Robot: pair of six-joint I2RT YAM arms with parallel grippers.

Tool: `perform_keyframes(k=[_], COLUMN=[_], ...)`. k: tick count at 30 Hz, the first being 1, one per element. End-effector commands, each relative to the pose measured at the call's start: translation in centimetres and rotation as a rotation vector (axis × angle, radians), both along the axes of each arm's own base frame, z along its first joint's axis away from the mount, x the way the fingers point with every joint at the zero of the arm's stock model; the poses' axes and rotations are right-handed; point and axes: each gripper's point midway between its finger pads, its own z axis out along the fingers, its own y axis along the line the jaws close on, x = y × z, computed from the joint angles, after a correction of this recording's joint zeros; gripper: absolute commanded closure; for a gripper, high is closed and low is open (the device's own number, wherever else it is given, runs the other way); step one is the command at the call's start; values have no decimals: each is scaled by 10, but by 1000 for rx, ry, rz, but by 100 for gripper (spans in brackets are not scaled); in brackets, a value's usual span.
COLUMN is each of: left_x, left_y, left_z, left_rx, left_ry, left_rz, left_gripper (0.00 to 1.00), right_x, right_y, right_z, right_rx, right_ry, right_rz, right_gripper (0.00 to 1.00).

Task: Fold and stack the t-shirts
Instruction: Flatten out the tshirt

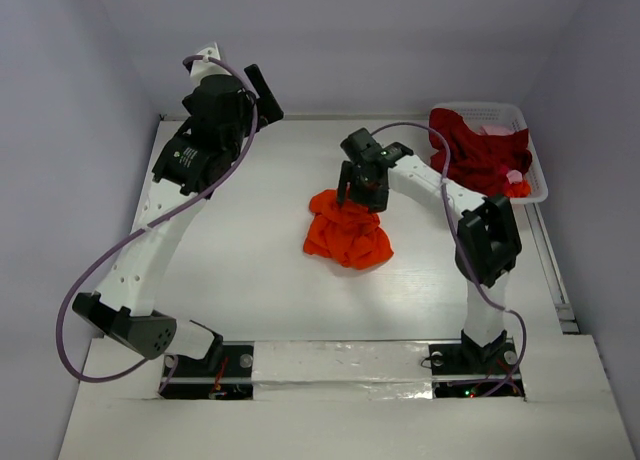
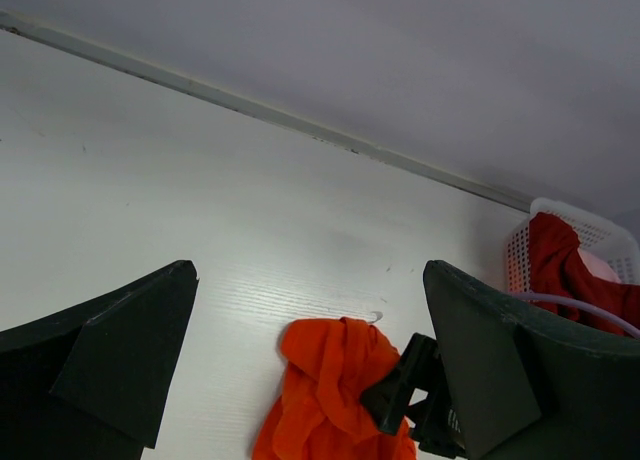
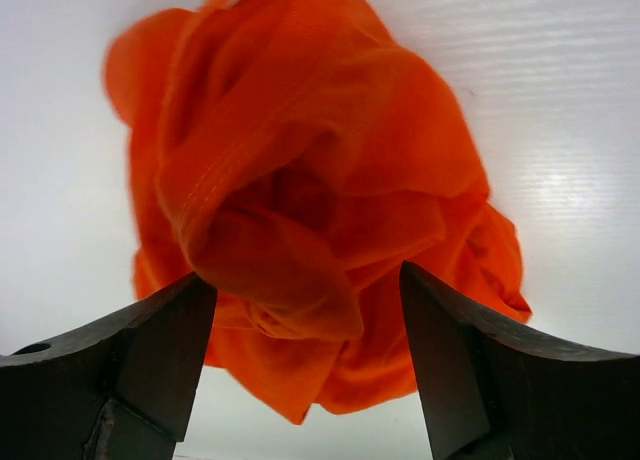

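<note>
A bright orange-red t-shirt lies crumpled at the middle of the table. My right gripper points down onto its far edge. Its jaws are open, one on each side of a raised fold of orange cloth, and they do not pinch it. A dark crimson t-shirt is bunched in the white basket at the back right, with a bit of pink cloth beside it. My left gripper hangs wide open and empty, high over the back left.
The grey back wall and side walls close the table in. The right arm's elbow stands in front of the basket. A mounting strip with tape runs along the near edge.
</note>
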Motion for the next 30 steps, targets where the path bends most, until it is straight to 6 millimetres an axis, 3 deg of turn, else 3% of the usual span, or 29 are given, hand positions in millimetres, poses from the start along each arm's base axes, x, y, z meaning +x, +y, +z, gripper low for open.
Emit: perform_keyframes(k=[1, 5, 11, 16, 30], left_x=[-7, -5, -3, -2, 1], left_y=[12, 10, 8, 8, 11], left_z=[26, 23, 22, 22, 24], left_rx=[-17, -18, -22, -20, -17], left_ry=[-65, -59, -57, -57, -61], left_rz=[20, 15, 11, 10, 22], left_gripper=[1, 1, 1, 1, 1], right_x=[2, 2, -5, -9, -28], right_y=[-4, -10, -12, -4, 12], right_z=[23, 39, 31, 40, 7], right_rx=[36, 35, 29, 26, 61], right_ry=[-71, -117, -95, -113, -29], right_rz=[-54, -56, -32, 21, 105], right_gripper=[22, 22, 25, 25, 30])
